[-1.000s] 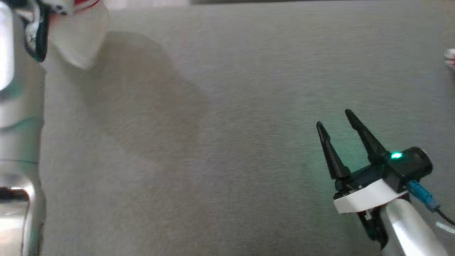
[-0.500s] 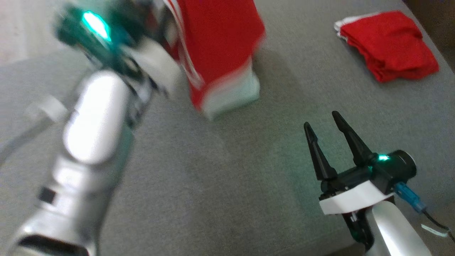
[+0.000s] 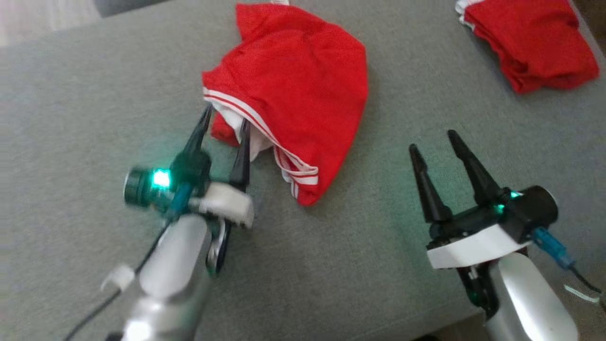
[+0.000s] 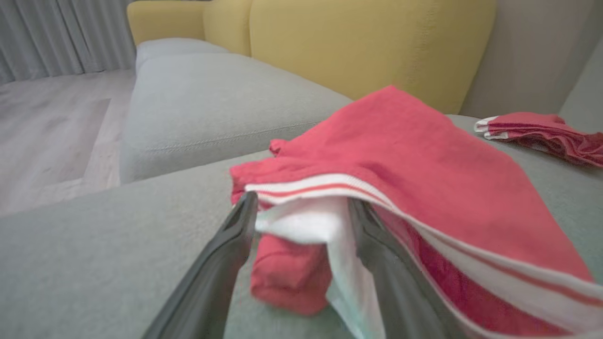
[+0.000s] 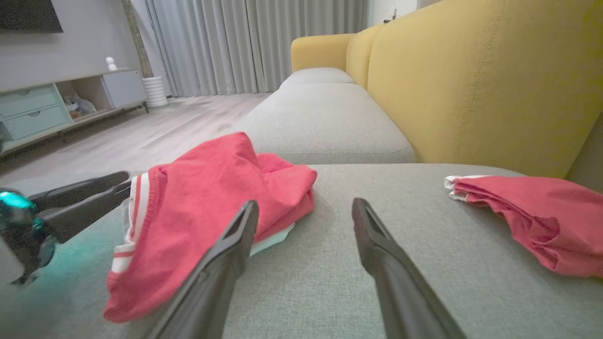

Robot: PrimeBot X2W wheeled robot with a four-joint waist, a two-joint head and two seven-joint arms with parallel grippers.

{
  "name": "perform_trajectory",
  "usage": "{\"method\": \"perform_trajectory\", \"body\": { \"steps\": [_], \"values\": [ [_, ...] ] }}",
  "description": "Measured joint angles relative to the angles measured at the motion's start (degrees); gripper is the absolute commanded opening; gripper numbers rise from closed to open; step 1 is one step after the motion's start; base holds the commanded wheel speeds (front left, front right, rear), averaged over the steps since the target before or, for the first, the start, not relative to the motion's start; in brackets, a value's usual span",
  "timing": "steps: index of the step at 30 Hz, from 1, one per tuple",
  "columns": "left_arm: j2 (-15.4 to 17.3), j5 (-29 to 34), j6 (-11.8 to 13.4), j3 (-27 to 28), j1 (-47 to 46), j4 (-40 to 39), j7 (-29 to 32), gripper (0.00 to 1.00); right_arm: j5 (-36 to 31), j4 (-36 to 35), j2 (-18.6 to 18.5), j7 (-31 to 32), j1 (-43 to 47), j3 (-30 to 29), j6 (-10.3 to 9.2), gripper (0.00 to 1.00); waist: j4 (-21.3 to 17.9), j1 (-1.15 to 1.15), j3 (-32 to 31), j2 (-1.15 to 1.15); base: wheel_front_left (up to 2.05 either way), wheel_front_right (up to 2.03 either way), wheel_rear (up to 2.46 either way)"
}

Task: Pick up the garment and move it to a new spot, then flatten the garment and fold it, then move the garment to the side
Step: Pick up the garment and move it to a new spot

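Two fingers of left gripper: spread, white hem of garment between them.
Change: garment lay on sofa, earlier hung lifted.
Right gripper: spread, empty, apart.

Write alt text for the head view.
A crumpled red garment with white-striped trim lies on a grey cushion, the open left gripper straddling its white edge. The right gripper is open at lower right; a second red garment lies at top right.
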Motion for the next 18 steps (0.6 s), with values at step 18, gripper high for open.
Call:
{"method": "perform_trajectory", "body": {
  "steps": [18],
  "values": [
    [0.3,-1.2,7.2,8.6,41.5,-33.9,-0.5,1.00,0.4,3.3,2.3,0.2,15.2,-6.7,0.00,1.00,12.5,-0.03,-18.5,0.00,0.00,0.00,0.00]
  ]
}}
